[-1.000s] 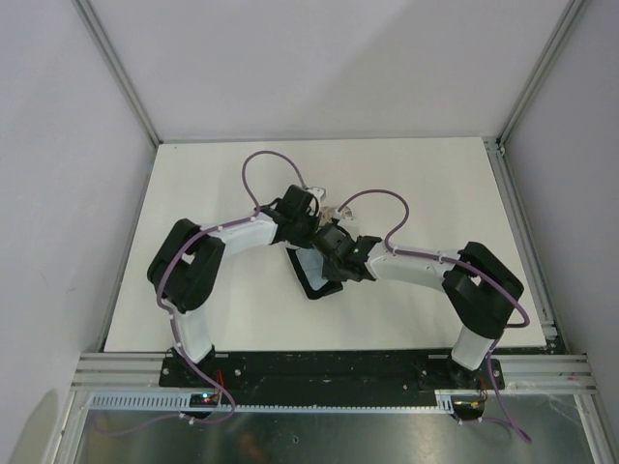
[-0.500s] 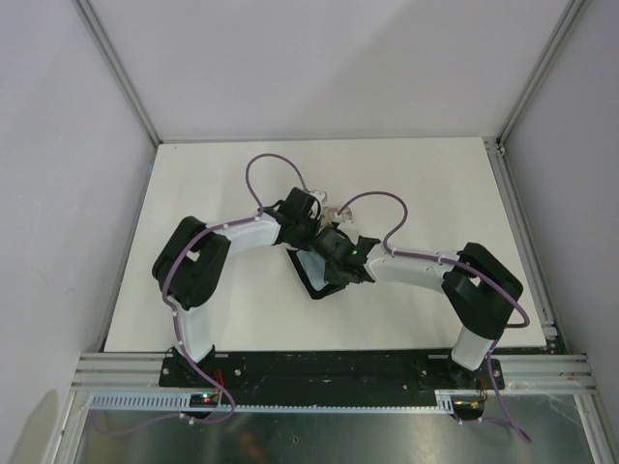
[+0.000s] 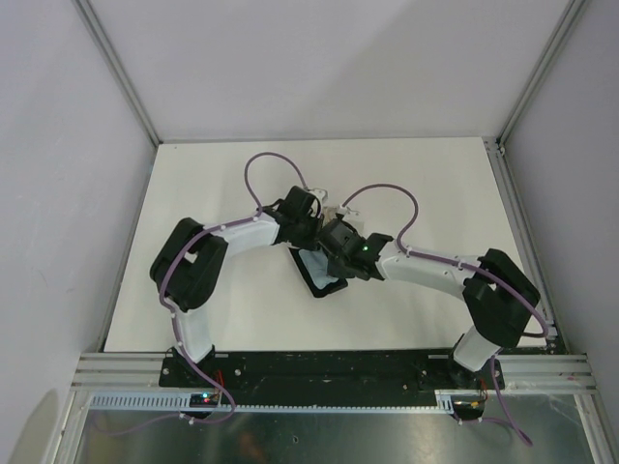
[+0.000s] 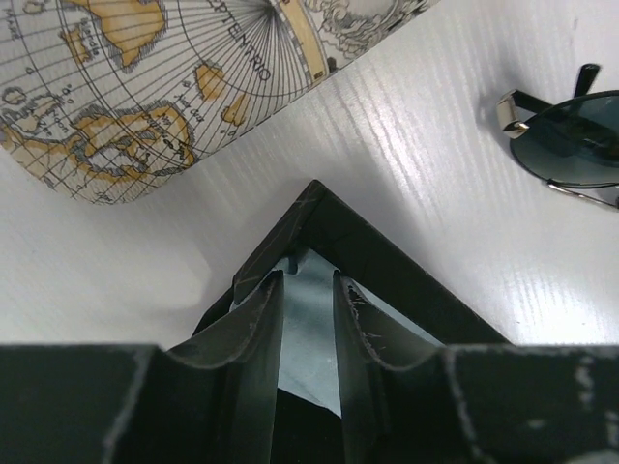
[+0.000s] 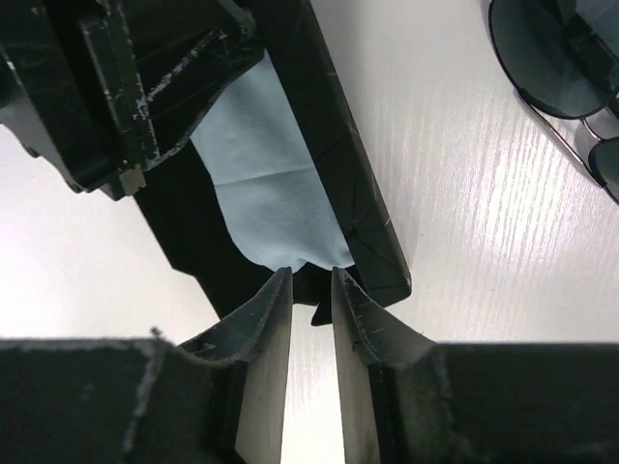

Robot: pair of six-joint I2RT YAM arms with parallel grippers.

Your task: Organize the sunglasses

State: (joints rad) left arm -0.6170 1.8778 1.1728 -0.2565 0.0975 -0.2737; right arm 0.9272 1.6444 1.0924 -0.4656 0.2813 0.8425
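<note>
Left hand (image 4: 308, 278) and right hand (image 5: 311, 273) at the open black oblong case (image 5: 338, 145)
Both slightly spread, pinching nothing, likely readying it; thin wire-framed dark sunglasses (image 4: 575, 140) lie upper right on the white worktop (image 4: 406, 145).

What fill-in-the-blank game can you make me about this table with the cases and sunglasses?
The cloth in the black case is light ____.
The other case is printed with a ____.
The sunglasses lie on the white ____.
Missing words: blue, map, table.
</note>
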